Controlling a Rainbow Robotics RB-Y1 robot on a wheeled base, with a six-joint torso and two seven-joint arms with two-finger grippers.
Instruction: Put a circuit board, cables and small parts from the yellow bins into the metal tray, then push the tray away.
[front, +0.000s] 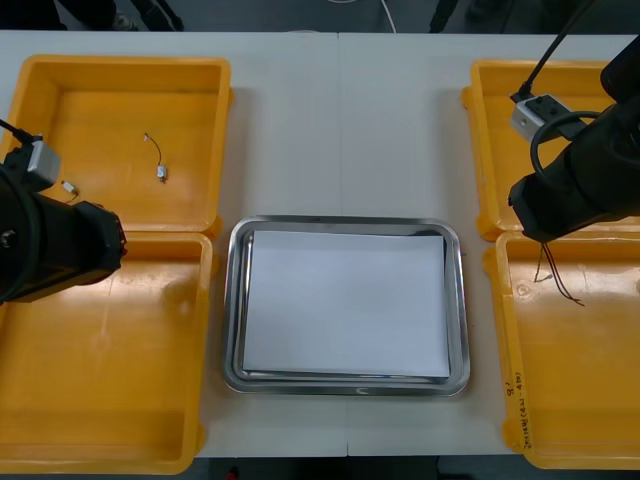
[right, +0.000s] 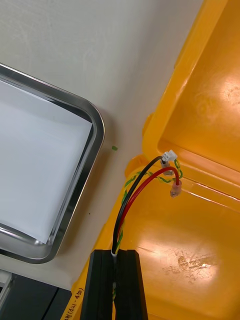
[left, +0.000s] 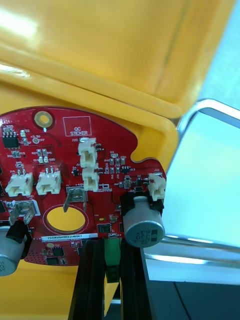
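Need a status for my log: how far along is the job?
Done: nothing in the tray yet. In hand: left tool grips a board beside the tray; right tool grips a cable over a right bin. Remaining: place both, add small parts, push tray.

Tray (front: 233, 300) centred on my tabletop (front: 340, 120), two bins (front: 100, 400) either side, small metal parts (front: 160, 172) in far left bin (front: 100, 130)
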